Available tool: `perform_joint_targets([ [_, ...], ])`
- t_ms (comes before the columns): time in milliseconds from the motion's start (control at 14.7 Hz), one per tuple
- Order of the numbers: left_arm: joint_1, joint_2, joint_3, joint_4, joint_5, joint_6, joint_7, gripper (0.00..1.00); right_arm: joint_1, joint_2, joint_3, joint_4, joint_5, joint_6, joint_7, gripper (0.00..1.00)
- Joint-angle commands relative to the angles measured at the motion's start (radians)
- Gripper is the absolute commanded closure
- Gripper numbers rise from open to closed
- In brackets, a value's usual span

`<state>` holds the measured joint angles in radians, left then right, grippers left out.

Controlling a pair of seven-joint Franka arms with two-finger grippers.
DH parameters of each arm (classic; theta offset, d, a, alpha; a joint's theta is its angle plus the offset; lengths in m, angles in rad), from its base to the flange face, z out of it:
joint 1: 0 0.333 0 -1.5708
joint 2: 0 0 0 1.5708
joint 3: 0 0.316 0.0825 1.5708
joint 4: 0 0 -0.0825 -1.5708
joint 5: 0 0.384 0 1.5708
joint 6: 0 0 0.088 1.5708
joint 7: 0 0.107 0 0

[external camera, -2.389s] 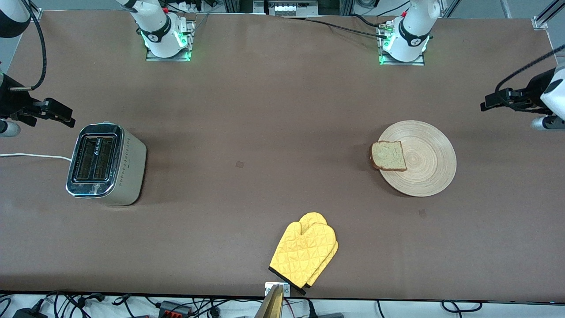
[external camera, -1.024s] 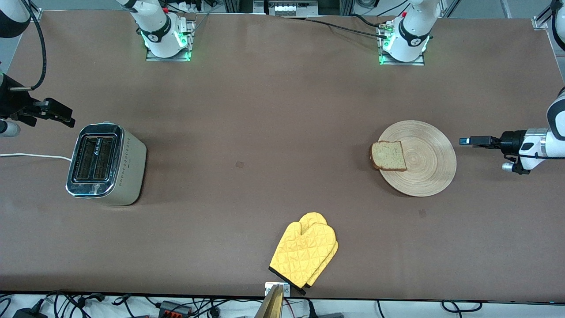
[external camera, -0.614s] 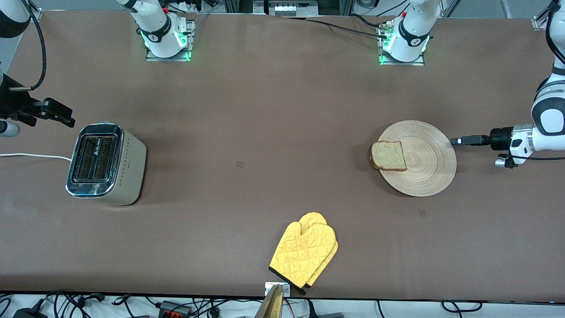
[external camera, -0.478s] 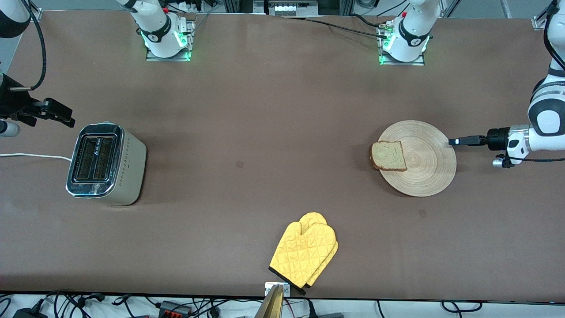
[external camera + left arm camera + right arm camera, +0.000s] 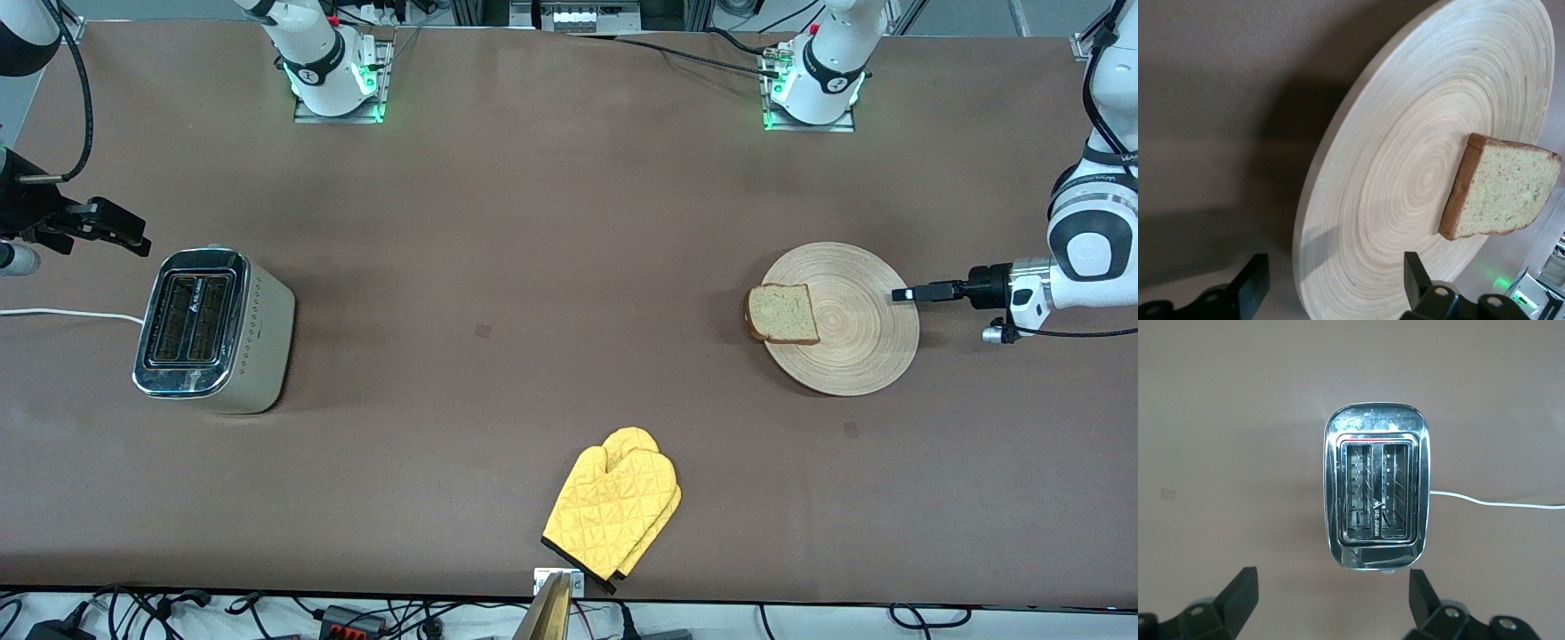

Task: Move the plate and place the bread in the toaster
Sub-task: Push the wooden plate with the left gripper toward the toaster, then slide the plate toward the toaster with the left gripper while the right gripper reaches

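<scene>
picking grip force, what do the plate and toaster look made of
Plate: looks like light, matte wood or bamboo, with fine concentric ring grain in the left wrist view. Toaster: cream-beige body, plastic or painted metal, can't tell which; its top looks like polished chrome, mirror-shiny in the right wrist view.

The plate (image 5: pixel 858 342) is seen to be of pale matt wood with fine ring grain. The bread (image 5: pixel 783 313) looks porous and rough. The toaster (image 5: pixel 258 342) is topped with glossy chrome over a matt cream body. The oven mitt (image 5: pixel 613 507) is quilted yellow cloth, and the tabletop (image 5: pixel 533 222) is covered in matt brown.
</scene>
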<state>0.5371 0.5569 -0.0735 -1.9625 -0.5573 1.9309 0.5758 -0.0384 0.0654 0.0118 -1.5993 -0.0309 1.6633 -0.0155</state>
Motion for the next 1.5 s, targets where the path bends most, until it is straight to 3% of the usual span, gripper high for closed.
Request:
perform_joint_targets([
  [0, 0.009, 0.015, -0.005, 0.008, -0.044, 0.010, 0.021, 0.17, -0.005, -0.012, 0.002, -0.013, -0.004, 0.003, -0.006, 0.00],
  [137, 0.009, 0.015, -0.005, 0.008, -0.050, 0.010, 0.019, 0.29, -0.006, -0.012, 0.002, -0.013, -0.004, 0.001, -0.006, 0.00],
  [273, 0.011, 0.018, -0.005, 0.008, -0.073, 0.007, 0.021, 0.30, -0.006, -0.012, 0.002, -0.013, -0.004, 0.003, -0.006, 0.00],
  [410, 0.009, 0.020, -0.005, 0.008, -0.078, 0.007, 0.022, 0.40, -0.006, -0.012, 0.002, -0.013, -0.004, 0.003, -0.006, 0.00],
  [751, 0.017, 0.018, -0.011, 0.016, -0.078, -0.007, 0.026, 0.84, -0.006, -0.012, 0.002, -0.013, -0.004, 0.003, -0.006, 0.00],
  [887, 0.017, 0.021, -0.012, 0.043, -0.078, -0.062, 0.065, 0.97, -0.006, -0.012, 0.002, -0.013, -0.004, 0.003, -0.006, 0.00],
  [1433, 0.003, 0.021, -0.058, 0.077, -0.139, -0.168, 0.096, 0.99, -0.009, -0.004, 0.002, -0.013, -0.003, 0.004, -0.004, 0.00],
])
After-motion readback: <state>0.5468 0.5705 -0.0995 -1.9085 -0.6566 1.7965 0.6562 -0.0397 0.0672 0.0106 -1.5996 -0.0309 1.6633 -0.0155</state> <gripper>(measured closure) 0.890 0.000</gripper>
